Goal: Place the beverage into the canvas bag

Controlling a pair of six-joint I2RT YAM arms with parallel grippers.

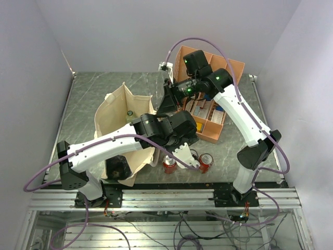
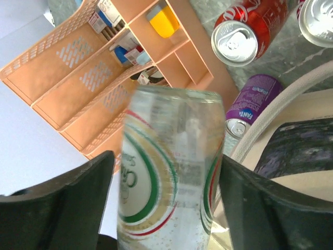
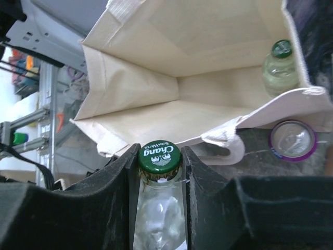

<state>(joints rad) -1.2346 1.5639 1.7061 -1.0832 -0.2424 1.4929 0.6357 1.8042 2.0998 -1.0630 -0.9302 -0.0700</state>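
Observation:
A clear Chang soda-water bottle [image 2: 169,172] with a green-and-red label fills the left wrist view. My left gripper [image 2: 166,159] is opening around its body. My right gripper [image 3: 158,156] is shut on the neck of a clear bottle just under its green cap [image 3: 159,156], at the right edge of the open cream canvas bag [image 3: 197,99]. I cannot tell whether both are at the same bottle. From above, the right gripper [image 1: 164,104] and left gripper [image 1: 179,138] are close together beside the bag [image 1: 117,117].
Another green-capped bottle [image 3: 281,65] stands inside the bag. A purple Fanta can [image 3: 292,139] is by the bag's corner. Red cans [image 1: 169,165] [image 1: 206,162] stand near the front edge. The orange-pink organizer [image 1: 213,114] is at the back right.

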